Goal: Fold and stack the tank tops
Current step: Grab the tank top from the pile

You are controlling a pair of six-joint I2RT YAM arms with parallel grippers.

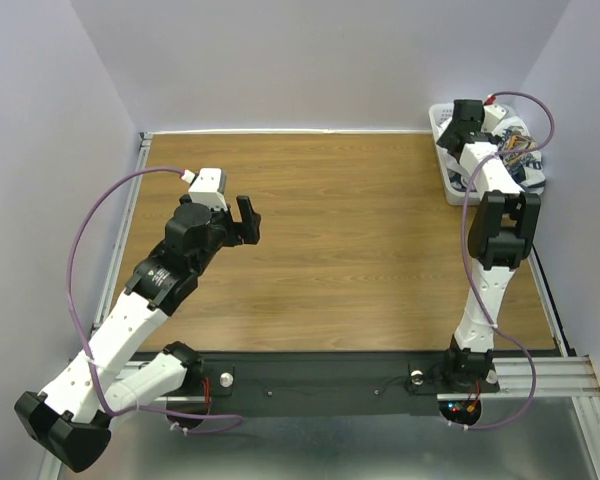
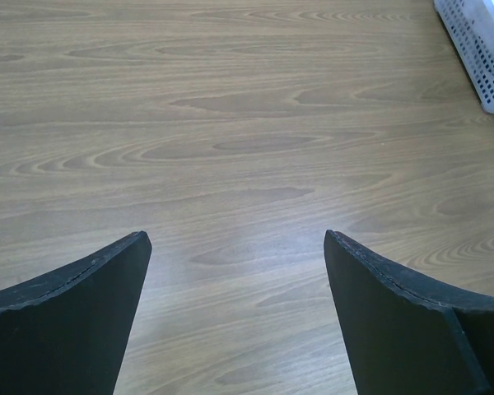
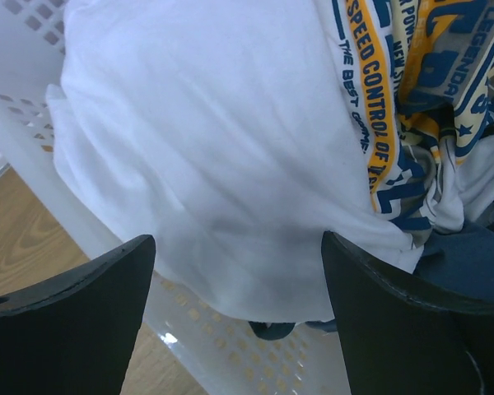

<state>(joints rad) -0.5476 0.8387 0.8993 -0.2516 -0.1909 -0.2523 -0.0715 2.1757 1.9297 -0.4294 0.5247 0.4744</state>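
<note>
The tank tops lie crumpled in a white perforated basket at the table's far right. In the right wrist view a white tank top bulges over the basket wall, with blue-and-yellow printed cloth beside it. My right gripper is open, its fingers either side of the white cloth just above it; in the top view it hangs over the basket. My left gripper is open and empty above bare wood at the table's left middle; it also shows in the left wrist view.
The wooden table has a metal rail along its left edge and a black bar at the near edge. The basket's corner shows in the left wrist view. Grey walls close in on three sides.
</note>
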